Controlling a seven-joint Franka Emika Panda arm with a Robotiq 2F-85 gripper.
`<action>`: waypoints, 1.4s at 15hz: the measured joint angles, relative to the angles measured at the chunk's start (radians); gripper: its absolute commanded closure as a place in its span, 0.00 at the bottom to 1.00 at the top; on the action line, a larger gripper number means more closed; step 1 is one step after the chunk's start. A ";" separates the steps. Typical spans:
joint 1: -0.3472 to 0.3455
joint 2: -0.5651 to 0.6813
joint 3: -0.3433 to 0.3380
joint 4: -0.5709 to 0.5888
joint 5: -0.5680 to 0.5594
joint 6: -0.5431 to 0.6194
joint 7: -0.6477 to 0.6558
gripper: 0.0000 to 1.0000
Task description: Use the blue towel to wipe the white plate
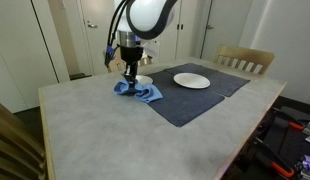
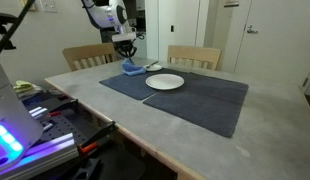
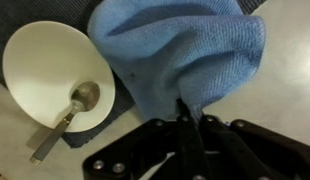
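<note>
My gripper (image 3: 188, 114): fingers pressed together, pinching the blue towel (image 3: 180, 50) edge. White bowl (image 3: 50, 60) holding spoon (image 3: 70, 112) beside the towel. White plate (image 1: 191, 80) right, on dark mat (image 1: 200, 103).

Crumpled blue towel (image 1: 140, 93) lies at the mat's (image 1: 200, 100) edge, apart from the white plate (image 1: 192, 80).

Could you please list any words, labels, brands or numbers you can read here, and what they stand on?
None can be read: the blue towel, white plate, bowl, dark mat and table show no lettering.
The equipment beside the table is too blurred to tell.
</note>
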 measured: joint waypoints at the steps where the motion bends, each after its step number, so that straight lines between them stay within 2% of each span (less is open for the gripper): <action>1: 0.001 -0.021 -0.008 -0.006 -0.009 -0.010 0.010 0.99; 9: 0.002 -0.173 -0.071 -0.038 -0.140 -0.114 0.107 0.99; 14: 0.000 -0.244 -0.099 -0.068 -0.238 -0.117 0.159 0.99; 21: -0.011 -0.335 -0.139 -0.124 -0.398 -0.138 0.300 0.99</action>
